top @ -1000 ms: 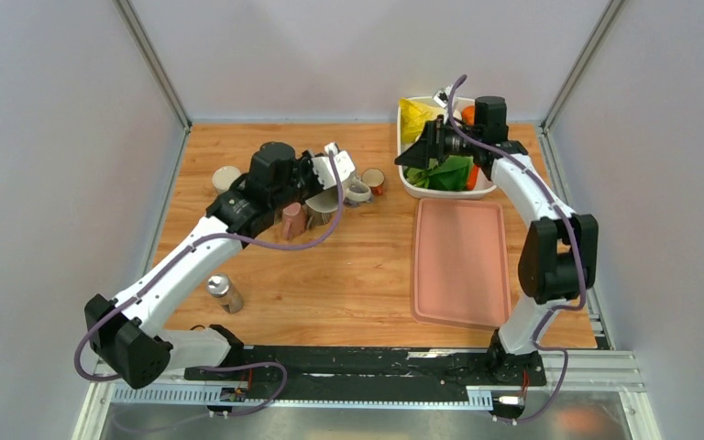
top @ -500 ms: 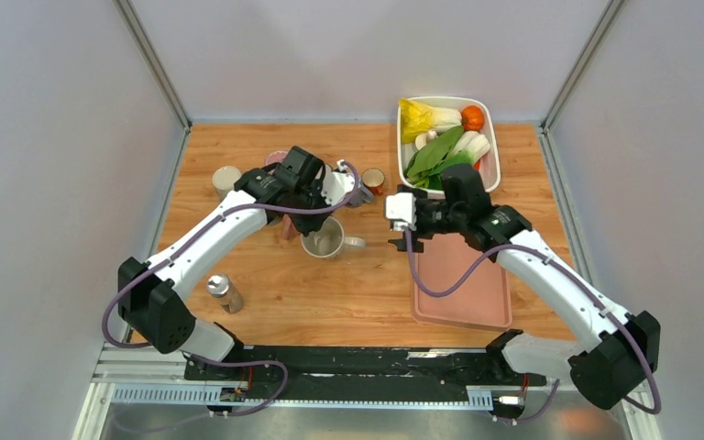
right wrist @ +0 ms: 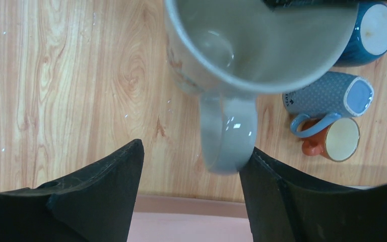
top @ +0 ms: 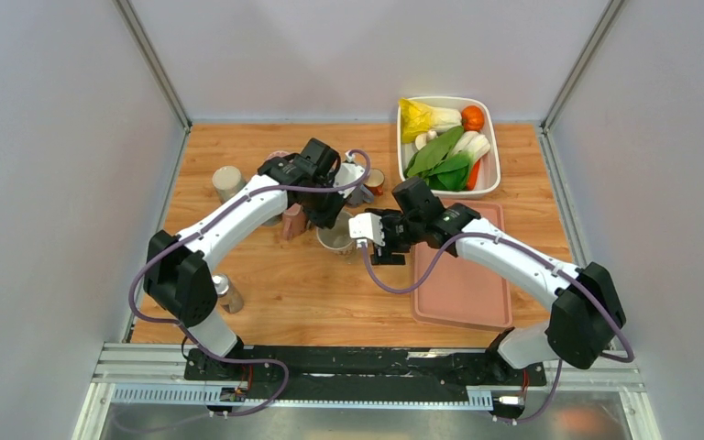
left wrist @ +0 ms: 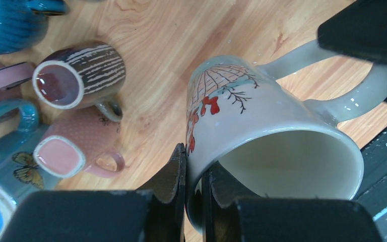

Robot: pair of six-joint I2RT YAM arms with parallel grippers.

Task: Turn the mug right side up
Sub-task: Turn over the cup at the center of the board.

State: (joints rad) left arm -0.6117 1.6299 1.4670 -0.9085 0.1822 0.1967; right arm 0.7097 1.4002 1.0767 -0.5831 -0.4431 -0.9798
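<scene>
Left gripper (left wrist: 194,172) pinches the wall of the mug (left wrist: 262,131), held mid-table with its pale inside showing. Right gripper (right wrist: 191,151) stands open astride the handle (right wrist: 229,136). Behind, a white bin (top: 447,98) holds leafy greens (top: 435,156) and an orange vegetable (top: 473,117).

We find open passage over the bare table (top: 312,298) in front of the mug (top: 337,240), toward our bases. The pink mug (left wrist: 65,151) and striped mug (left wrist: 80,73) crowd its left, the dotted mug (right wrist: 332,93) and orange mug (right wrist: 335,138) stand close behind, and on its right the right gripper (right wrist: 191,151) and the pink tray (top: 463,275) block the way.
</scene>
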